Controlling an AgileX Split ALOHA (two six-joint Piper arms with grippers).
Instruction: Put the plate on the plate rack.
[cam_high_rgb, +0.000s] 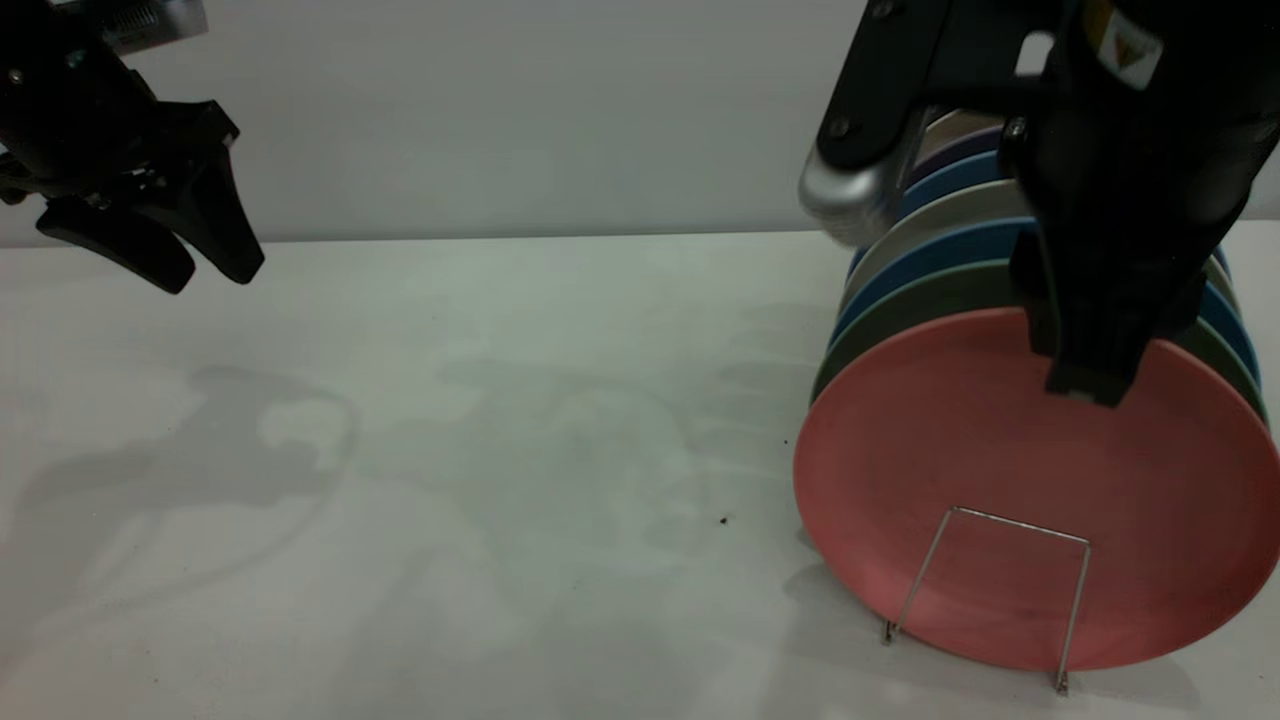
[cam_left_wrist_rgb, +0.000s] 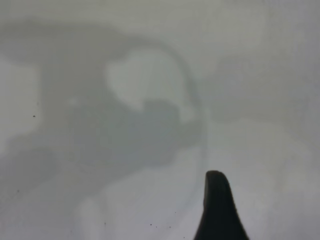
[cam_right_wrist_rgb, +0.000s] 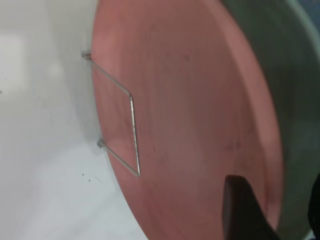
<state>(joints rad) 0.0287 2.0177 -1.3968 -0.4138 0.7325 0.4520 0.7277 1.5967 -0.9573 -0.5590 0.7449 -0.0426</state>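
From the exterior view, the placing step is judged nearly done: the plate (cam_high_rgb: 1000, 490) stands on edge in the plate rack (cam_high_rgb: 985, 595), behind the front wire loop and leaning on the green plate (cam_high_rgb: 920, 310). Its top rim is loose between the right pincer's part-open fingers; a straight lift is called for next. The left pincer (cam_high_rgb: 205, 255) hangs open, well away from the rack. In the left wrist view, only bare desk (cam_left_wrist_rgb: 150, 75) is seen. In the right wrist view, the plate is seen as matte salmon pink, low-rimmed.
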